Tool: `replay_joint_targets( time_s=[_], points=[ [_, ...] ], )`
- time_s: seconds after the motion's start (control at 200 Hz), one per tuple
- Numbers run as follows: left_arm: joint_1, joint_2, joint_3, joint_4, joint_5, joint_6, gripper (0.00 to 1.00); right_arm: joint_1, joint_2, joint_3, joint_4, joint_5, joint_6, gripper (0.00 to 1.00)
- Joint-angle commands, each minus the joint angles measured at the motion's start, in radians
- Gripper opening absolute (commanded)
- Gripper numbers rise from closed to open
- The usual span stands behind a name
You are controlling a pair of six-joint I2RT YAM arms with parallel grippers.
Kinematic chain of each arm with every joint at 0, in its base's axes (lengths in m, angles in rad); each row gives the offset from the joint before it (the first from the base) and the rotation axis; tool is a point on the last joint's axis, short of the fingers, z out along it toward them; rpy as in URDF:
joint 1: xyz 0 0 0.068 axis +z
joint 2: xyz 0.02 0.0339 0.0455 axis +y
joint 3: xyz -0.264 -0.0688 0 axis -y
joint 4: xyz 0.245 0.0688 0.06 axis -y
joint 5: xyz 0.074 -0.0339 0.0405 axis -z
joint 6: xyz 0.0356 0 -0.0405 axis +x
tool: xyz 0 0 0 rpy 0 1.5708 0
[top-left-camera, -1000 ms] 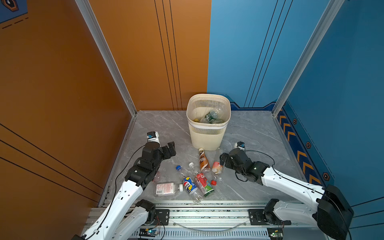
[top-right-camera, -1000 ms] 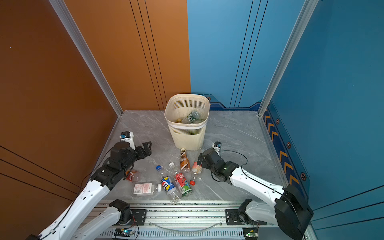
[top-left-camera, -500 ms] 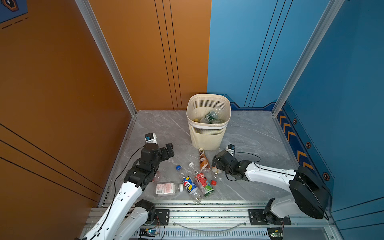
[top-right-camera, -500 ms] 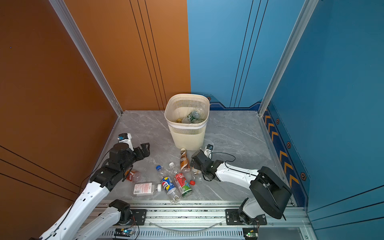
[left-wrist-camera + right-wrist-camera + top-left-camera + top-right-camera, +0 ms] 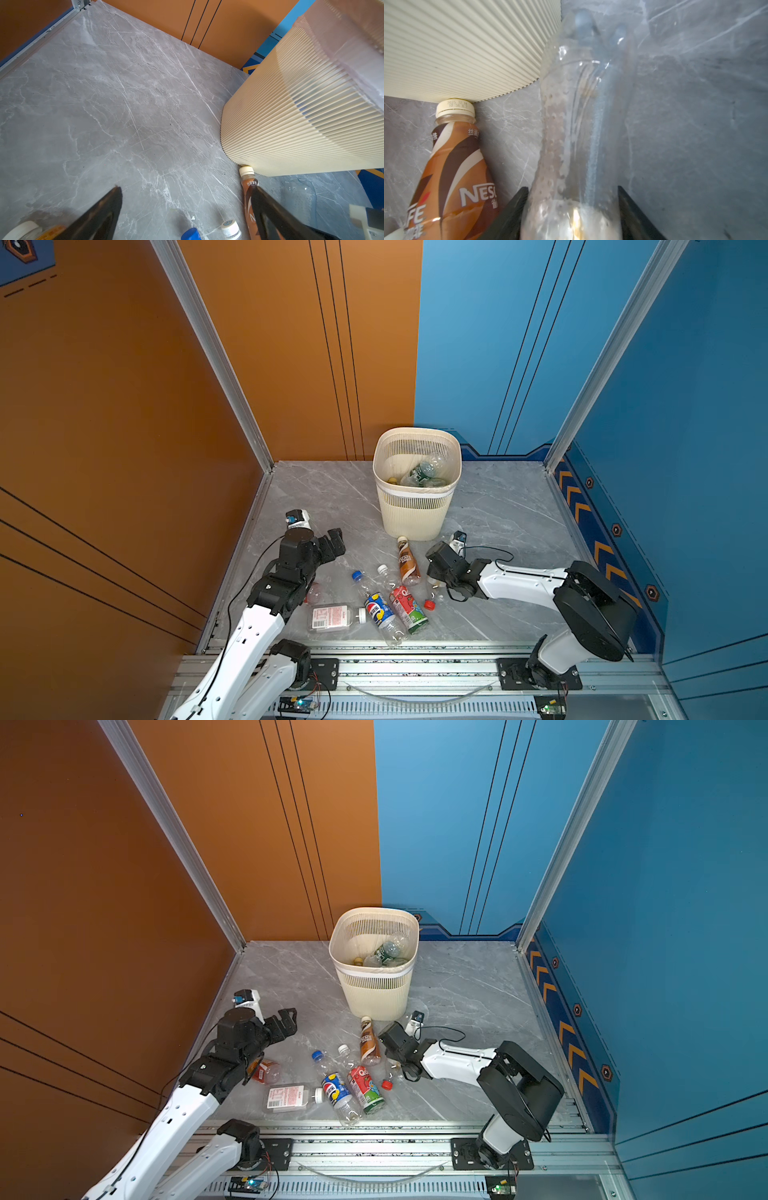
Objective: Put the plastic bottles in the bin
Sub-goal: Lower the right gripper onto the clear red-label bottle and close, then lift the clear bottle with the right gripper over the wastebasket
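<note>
The cream bin point(image 5: 415, 506) point(image 5: 374, 990) stands at the back with a few bottles point(image 5: 428, 472) inside. In front of it several plastic bottles lie on the grey floor: a brown one point(image 5: 407, 564) point(image 5: 452, 176) with its cap at the bin's foot, a blue-labelled one point(image 5: 378, 610), a red-and-green one point(image 5: 409, 608) and a flat clear one point(image 5: 332, 617). My right gripper point(image 5: 573, 188) point(image 5: 432, 580) is closing on a clear red-capped bottle point(image 5: 577, 124) lying beside the brown one. My left gripper point(image 5: 187, 188) point(image 5: 332, 543) hangs open and empty above the floor, left of the bin.
Another clear bottle point(image 5: 266, 1071) lies partly under my left arm. Orange wall panels close the left side, blue ones the right. A metal rail point(image 5: 415, 659) runs along the front edge. A black cable point(image 5: 490, 549) loops beside my right wrist.
My right gripper has slid left along the floor to the clear red-capped bottle and is closing on it. The left arm has shifted only slightly and stays open.
</note>
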Motion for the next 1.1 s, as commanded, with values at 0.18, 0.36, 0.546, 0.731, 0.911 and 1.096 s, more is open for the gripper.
replay_joint_targets(
  time_s=[0.18,0.36,0.546,0.731,0.911,1.096],
  points=[
    [0.022,0.0,-0.034,0.023,0.038,-0.02,0.98,-0.026,-0.08,-0.025,-0.003,0.067,-0.011,0.56],
    [0.033,0.021,-0.031,0.041,0.065,-0.037,0.98,-0.067,-0.199,-0.029,-0.053,0.08,-0.056,0.56],
    [0.042,0.031,-0.034,0.046,0.078,-0.049,0.98,-0.13,-0.41,-0.01,-0.152,0.106,-0.126,0.56],
    [0.051,0.039,-0.042,0.054,0.084,-0.065,0.98,-0.243,-0.606,0.014,-0.225,0.132,-0.189,0.57],
    [0.06,0.054,-0.041,0.06,0.086,-0.064,0.98,-0.292,-0.664,0.086,-0.235,0.131,-0.254,0.57],
    [0.061,0.069,-0.043,0.068,0.094,-0.065,0.98,-0.298,-0.613,0.214,-0.112,0.101,-0.315,0.57]
  ],
)
